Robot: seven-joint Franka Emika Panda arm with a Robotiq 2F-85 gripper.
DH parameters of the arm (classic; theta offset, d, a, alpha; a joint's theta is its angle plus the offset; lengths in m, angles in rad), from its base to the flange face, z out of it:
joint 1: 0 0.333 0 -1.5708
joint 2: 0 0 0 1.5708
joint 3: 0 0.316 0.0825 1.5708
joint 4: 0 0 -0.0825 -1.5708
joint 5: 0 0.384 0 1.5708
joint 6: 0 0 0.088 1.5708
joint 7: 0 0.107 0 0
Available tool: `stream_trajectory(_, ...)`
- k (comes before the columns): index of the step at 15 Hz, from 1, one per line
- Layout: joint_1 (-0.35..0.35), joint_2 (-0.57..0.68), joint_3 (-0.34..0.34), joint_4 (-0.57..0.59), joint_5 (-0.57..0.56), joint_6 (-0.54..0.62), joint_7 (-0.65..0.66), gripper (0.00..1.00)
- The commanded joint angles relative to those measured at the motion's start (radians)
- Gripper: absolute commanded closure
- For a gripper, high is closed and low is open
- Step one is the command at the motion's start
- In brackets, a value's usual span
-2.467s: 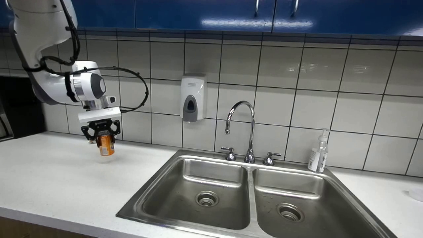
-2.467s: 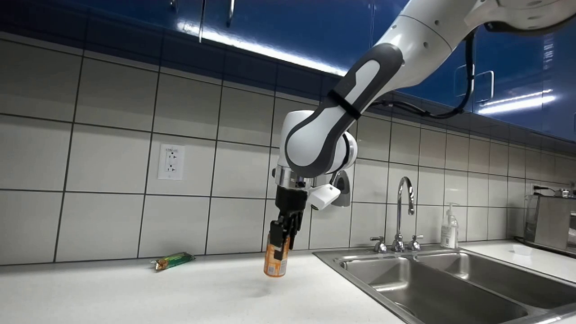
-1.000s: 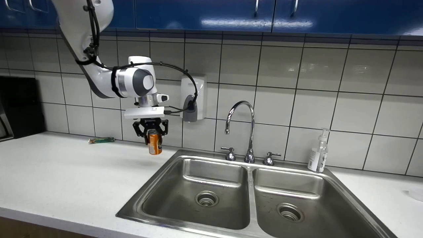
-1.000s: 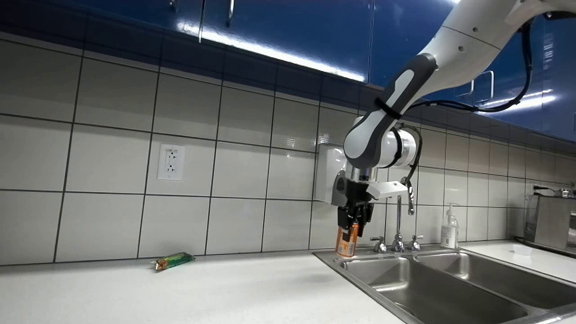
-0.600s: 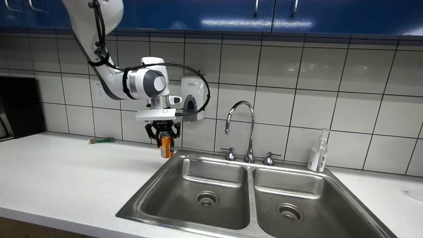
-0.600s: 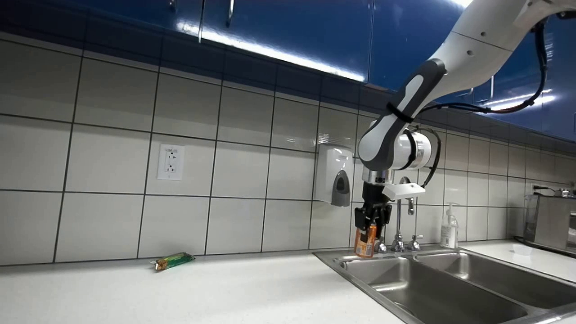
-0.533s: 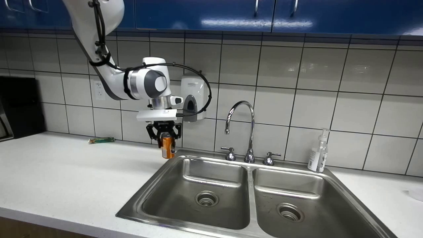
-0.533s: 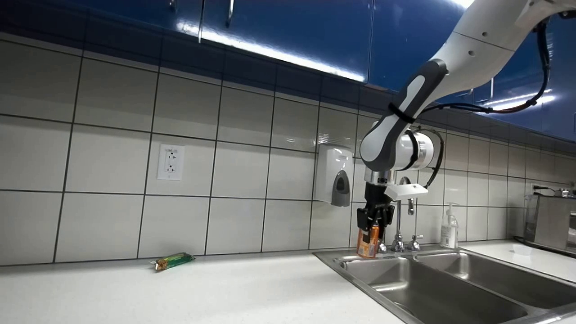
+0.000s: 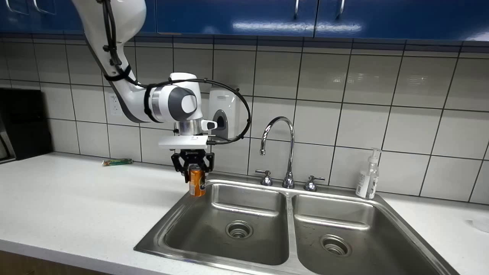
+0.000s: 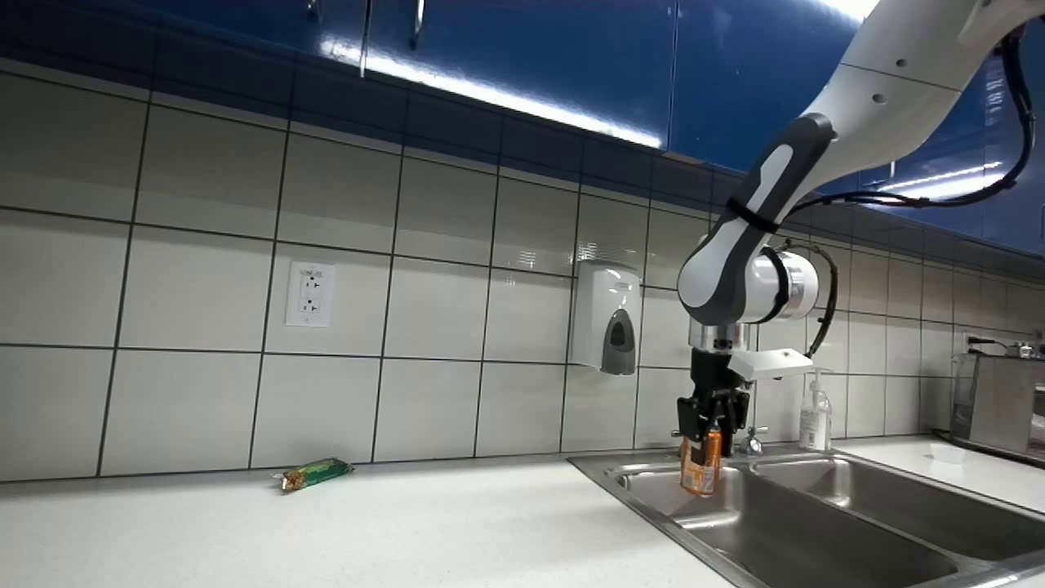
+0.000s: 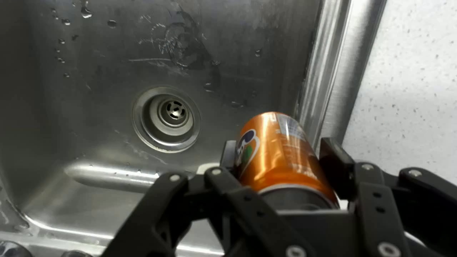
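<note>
The end effector point(image 11: 281, 157) is partly closed, its fingers pressed to opposite sides of an orange can point(image 11: 276, 146) so that the gap between them matches the can's width. They clasp it near the top, probably because a hold from above leaves the base free. Roughly upright, the can hangs at the bench-side edge of one basin of the steel sink point(image 9: 157, 233), with no other support showing; whether it is wholly inside the rim I cannot tell. The round drain point(image 11: 167, 119) sits in the basin floor, presumably where water gathers.

Beside the sink spreads the white bench point(image 9: 76, 206). Behind, the tap point(image 9: 290, 162) rises near the divider, likely so that its spout can serve both basins. A pump bottle point(image 9: 367, 179) stands at the back corner and a soap dispenser point(image 10: 606, 318) hangs on the tiled wall, seemingly for easy reach. Well apart, a green packet point(image 10: 317, 474) lies flat near the wall.
</note>
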Motion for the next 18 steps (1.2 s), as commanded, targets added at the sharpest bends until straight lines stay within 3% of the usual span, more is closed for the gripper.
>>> stream_trajectory(1, -0.035, -0.031, -0.024, -0.041, 0.004, 0.007, 0.005, 0.64)
stream_trajectory(11, -0.103, 0.07, -0.095, -0.034, 0.009, -0.001, 0.047, 0.64)
stream_trajectory(18, -0.121, 0.2, -0.071, 0.051, 0.061, -0.021, 0.026, 0.64)
